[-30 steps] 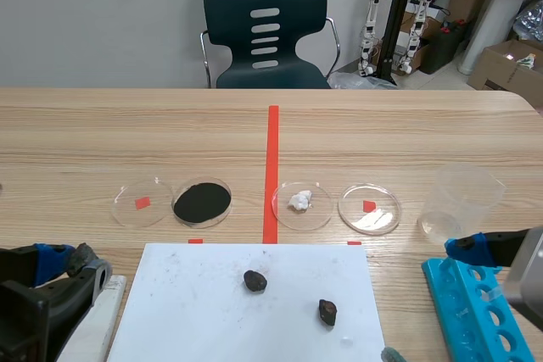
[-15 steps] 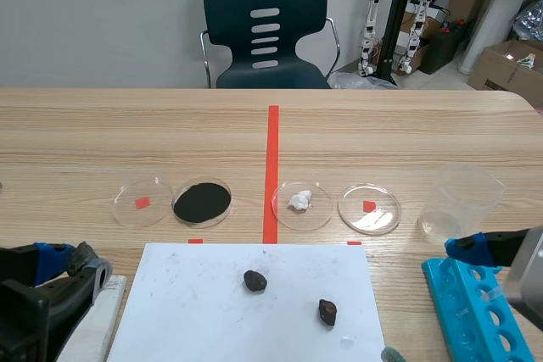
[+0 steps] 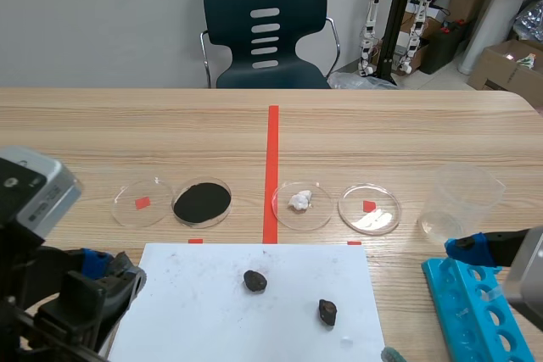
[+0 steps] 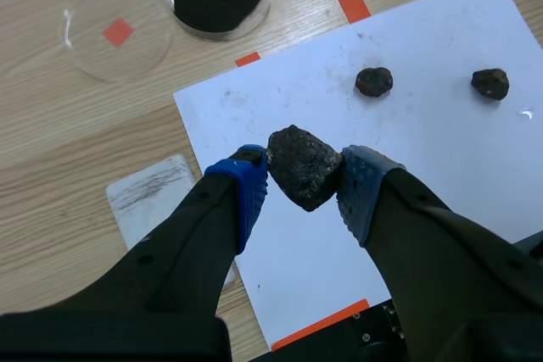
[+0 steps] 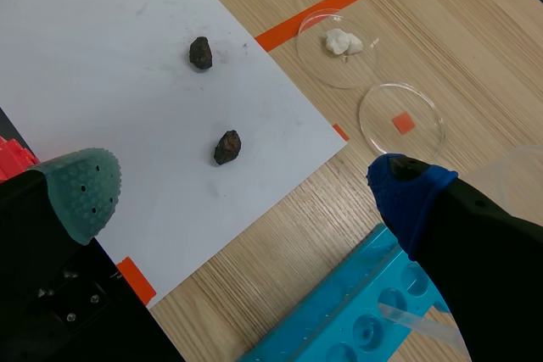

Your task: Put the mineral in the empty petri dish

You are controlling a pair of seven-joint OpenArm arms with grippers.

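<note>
While my left tool (image 4: 305, 186) pinches the mineral (image 4: 301, 163) above the white sheet (image 4: 424, 150), I judge the pickup done; carrying it to the empty petri dish (image 4: 114, 31) and releasing remain. My right tool (image 5: 246, 191) hangs spread.

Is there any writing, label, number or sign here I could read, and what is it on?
No text is readable in any view.
Cardboard box: a pale label, too small to read.
White sheet: dark smudges only, no print.
Left clear dish and right clear dish: plain orange-red squares, no writing.
</note>
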